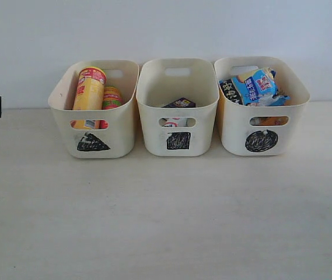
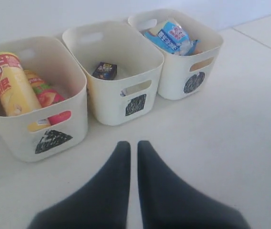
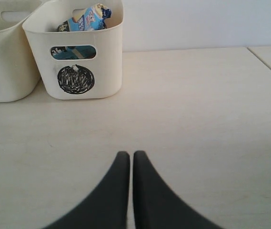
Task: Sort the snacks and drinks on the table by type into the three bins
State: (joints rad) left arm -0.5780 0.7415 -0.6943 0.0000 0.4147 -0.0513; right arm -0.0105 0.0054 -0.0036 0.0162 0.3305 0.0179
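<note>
My left pincer [image 2: 132,149] and right pincer [image 3: 127,158] are closed, empty; chip tubes [image 1: 90,90], cartons [image 1: 180,104] and bags [image 1: 258,86] sit binned left, centre, right of frame; risk: a stray sweep could knock the left bin [image 1: 125,119].

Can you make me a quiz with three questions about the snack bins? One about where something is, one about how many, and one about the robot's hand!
1. Which bin holds the yellow chip tube?
A. the one marked with a triangle
B. the one marked with a square
C. the one marked with a circle

2. How many chip tubes are in that bin?
A. one
B. two
C. five

3. How is the left gripper?
A. wide open
B. squeezing a bag
C. shut, holding nothing

Answers:
1 A: the yellow tube leans inside the triangle bin.
2 B: the pink chip tube sits beside the yellow one.
3 C: its fingers are together above bare table.
</note>
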